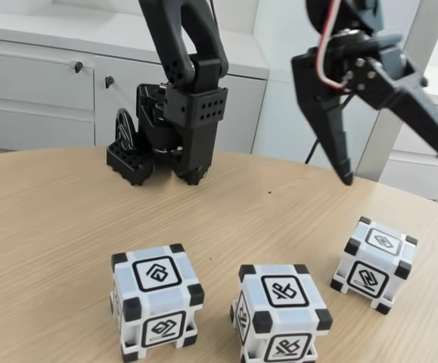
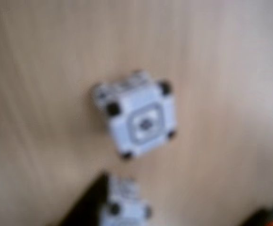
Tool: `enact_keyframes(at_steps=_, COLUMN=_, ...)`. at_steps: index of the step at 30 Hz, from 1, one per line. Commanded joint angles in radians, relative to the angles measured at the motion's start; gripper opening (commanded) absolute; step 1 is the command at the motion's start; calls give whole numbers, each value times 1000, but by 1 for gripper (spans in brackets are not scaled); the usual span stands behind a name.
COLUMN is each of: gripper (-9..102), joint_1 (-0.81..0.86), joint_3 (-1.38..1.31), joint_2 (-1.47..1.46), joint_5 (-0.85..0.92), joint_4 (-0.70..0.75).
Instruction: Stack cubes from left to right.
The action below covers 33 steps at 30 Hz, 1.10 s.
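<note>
Cubes (image 1: pixel 285 311) sit apart near the table (image 1: pixel 45 227) edge, pincer (image 1: pixel 400 170) spread above.

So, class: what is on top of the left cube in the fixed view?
Nothing rests on the left cube. Its top face shows a bare black-framed glyph. The open end effector hangs high to the right, nearer the right cube. The cube's underside on the table is hidden.

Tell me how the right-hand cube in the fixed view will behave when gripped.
The right cube looks like rigid plastic, so it probably won't deform. Flat faces suggest it sits stable and won't roll. Its smooth white panels may slip; the black corner blocks could help the open hand hold on.
</note>
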State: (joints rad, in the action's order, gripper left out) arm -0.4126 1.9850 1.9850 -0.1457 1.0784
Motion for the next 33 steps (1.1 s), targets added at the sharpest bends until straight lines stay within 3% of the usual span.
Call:
enact_keyframes(at_steps=1, gripper=40, joint_1=9, joint_3=-91, joint_2=-66, joint_5=-11, joint_4=2)
enact_keyframes(at_steps=16, gripper=40, joint_1=12, joint_3=-127, joint_2=-304, joint_5=127, joint_4=-2)
enact_keyframes(at_steps=25, gripper=40, joint_1=12, joint_3=-129, joint_2=-333, joint_5=252, joint_4=-15)
enact_keyframes(at_steps=33, gripper=40, joint_1=14, joint_3=-129, joint_2=-336, joint_5=250, joint_4=-17)
